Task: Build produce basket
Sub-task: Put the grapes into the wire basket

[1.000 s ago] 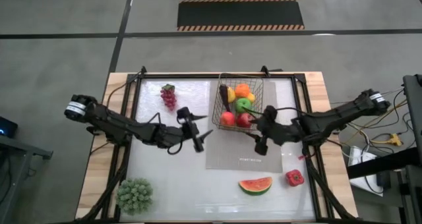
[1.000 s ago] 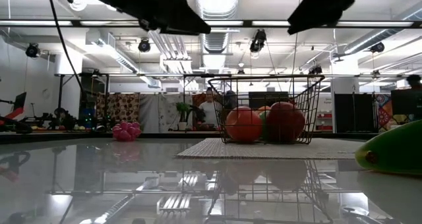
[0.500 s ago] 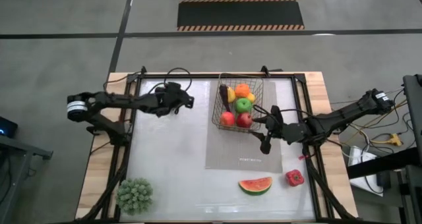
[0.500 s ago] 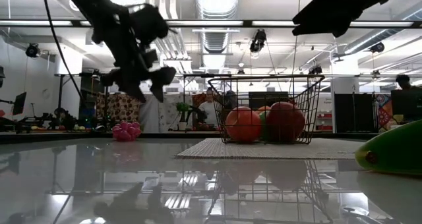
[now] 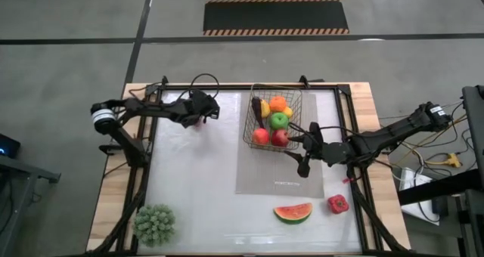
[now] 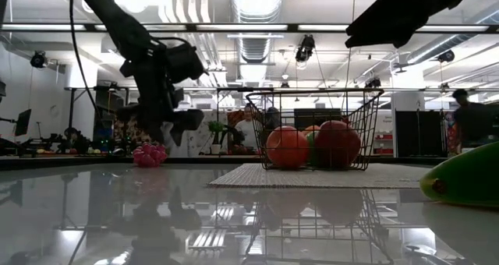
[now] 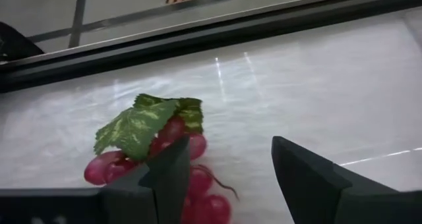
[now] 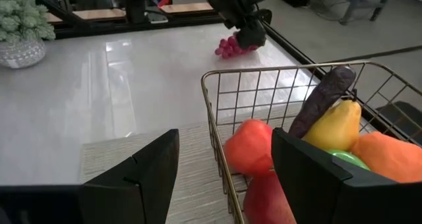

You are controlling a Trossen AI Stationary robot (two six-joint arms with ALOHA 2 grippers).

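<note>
Potted green plant (image 5: pixel 154 224): near-left corner of the worktop (image 5: pixel 197 189).

Left gripper (image 5: pixel 198 113): over the far-left area of the worktop, directly above the purple grapes (image 7: pixel 165 155). Its fingers (image 7: pixel 310 178) are apart; one is above the edge of the bunch, the other above bare worktop beside it. The grapes lie on the worktop with a green leaf on top.

Grey mat (image 5: pixel 276 174): centre of the worktop, with the basket (image 5: pixel 295 98) on its far end. The basket holds two red apples, a green apple, an orange, a yellow pear and a dark eggplant.

Right gripper (image 5: pixel 302 147): above the mat, just beside the basket's near-right corner. Its fingers (image 8: pixel 310 171) are apart and hold nothing.

Watermelon slice (image 5: pixel 293 212): on the worktop near the mat's near edge. Red pepper (image 5: pixel 337 205): just to its right.
</note>
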